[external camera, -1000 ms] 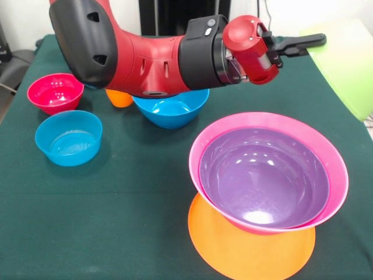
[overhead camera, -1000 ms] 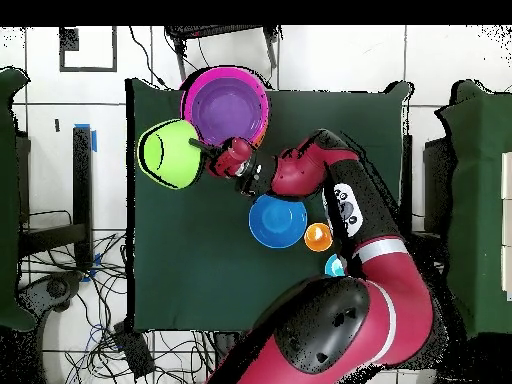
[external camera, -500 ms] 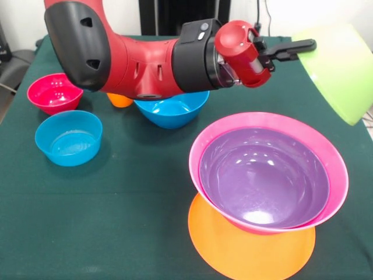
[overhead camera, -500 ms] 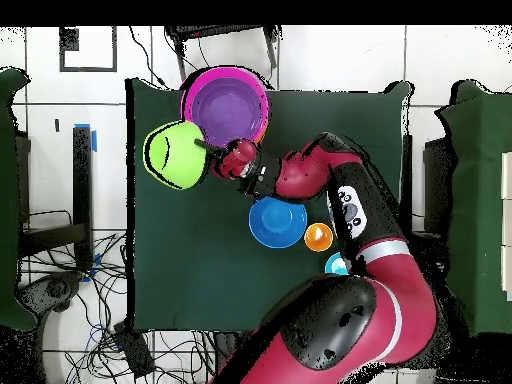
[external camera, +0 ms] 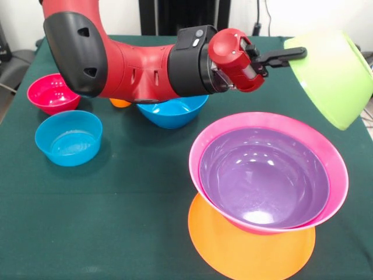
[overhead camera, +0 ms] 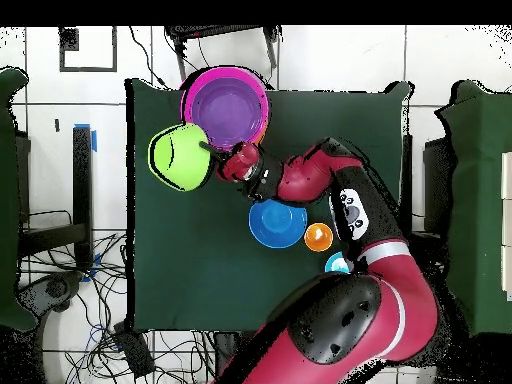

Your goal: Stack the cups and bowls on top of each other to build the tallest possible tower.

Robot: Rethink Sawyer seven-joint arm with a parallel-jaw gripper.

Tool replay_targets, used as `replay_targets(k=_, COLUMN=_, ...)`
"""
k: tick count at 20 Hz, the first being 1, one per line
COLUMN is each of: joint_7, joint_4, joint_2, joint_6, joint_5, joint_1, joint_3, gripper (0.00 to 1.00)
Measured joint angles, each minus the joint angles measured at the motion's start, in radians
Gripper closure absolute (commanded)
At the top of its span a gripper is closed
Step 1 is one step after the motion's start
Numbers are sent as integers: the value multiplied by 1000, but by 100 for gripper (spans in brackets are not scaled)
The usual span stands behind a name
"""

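My gripper [external camera: 296, 54] is shut on the rim of the green bowl [external camera: 331, 76], holding it tilted in the air to the upper right of the tower. The tower is a flat orange bowl [external camera: 245, 256] with the pink bowl [external camera: 204, 137] on it and the purple bowl [external camera: 262, 175] nested inside. From overhead, the green bowl [overhead camera: 180, 157] hangs beside the pink and purple bowls [overhead camera: 226, 104], and the gripper [overhead camera: 207, 150] is at its edge. The orange cup [overhead camera: 318, 237] stands near the arm and is mostly hidden behind it in the front view.
A large blue bowl [external camera: 175, 111] sits under the arm. A small red bowl [external camera: 52, 93] and a small light blue bowl [external camera: 69, 137] stand at the left. A light blue thing [overhead camera: 335, 265] peeks out beside the arm. The arm [external camera: 134, 64] spans the table's far side.
The gripper has carried the green bowl closer to the pink and purple bowls. The arm's wrist has shifted left in the front view. The other bowls have not moved.
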Motion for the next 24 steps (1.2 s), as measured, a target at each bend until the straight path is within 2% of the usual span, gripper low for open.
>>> replay_targets(k=15, joint_7=3, joint_4=1, joint_2=17, joint_6=0, joint_5=0, joint_1=-19, joint_3=4, gripper=100)
replay_targets(k=24, joint_7=65, joint_4=2, joint_2=17, joint_6=1, joint_5=0, joint_1=-22, joint_3=5, gripper=100)
